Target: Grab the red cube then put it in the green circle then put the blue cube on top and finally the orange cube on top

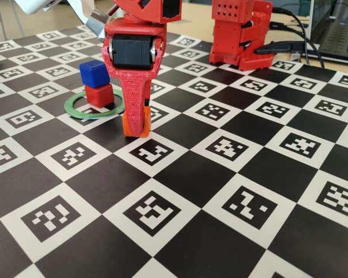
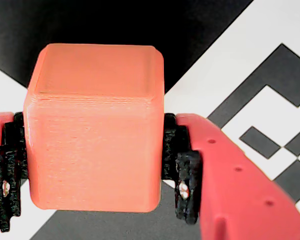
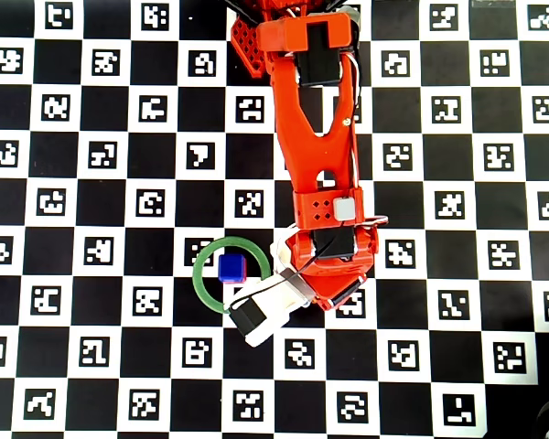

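The red cube (image 1: 100,94) stands inside the green circle (image 1: 91,115), and the blue cube (image 1: 94,73) sits on top of it, slightly turned. From overhead, the blue cube (image 3: 231,267) and an edge of the red cube show within the green circle (image 3: 201,274). My gripper (image 1: 136,121) points straight down just right of the ring and is shut on the orange cube (image 1: 134,125), which is at board level. In the wrist view the orange cube (image 2: 95,130) fills the gap of the gripper (image 2: 95,175), with a black pad pressed on each side. From overhead the arm hides the orange cube.
The black-and-white marker board (image 1: 232,191) covers the table. The arm's red base (image 1: 240,35) stands at the back, with a cable (image 1: 284,49) and a laptop (image 1: 336,29) at the far right. A white wrist camera mount (image 3: 270,306) juts out beside the ring.
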You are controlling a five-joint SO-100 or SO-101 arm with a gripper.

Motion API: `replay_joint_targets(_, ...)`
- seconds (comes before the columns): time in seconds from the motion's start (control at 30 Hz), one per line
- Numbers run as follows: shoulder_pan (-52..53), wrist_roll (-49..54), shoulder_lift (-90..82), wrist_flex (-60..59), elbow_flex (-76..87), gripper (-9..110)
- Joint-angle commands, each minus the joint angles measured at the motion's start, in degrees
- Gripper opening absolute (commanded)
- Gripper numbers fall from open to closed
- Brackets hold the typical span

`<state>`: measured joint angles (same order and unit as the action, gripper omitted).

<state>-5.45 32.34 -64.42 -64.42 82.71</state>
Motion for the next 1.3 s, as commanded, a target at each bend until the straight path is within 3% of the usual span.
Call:
replay_joint_targets(0.0, -1.1, -1.9, -1.6, -3.4, -7.2, 10)
replay_joint_targets(0.27, 0.6, -7.6, -1.7, -21.4, -25.6, 10)
replay_joint_targets(0.53, 7.3, -13.8, -5.0, -35.1, -33.3, 9)
replay_joint_targets(0.83, 15.8, -23.0, -9.8, -36.0, -30.2, 9)
replay_joint_targets(1.27, 16.5, -27.3, -10.6, -32.5, -24.9, 9)
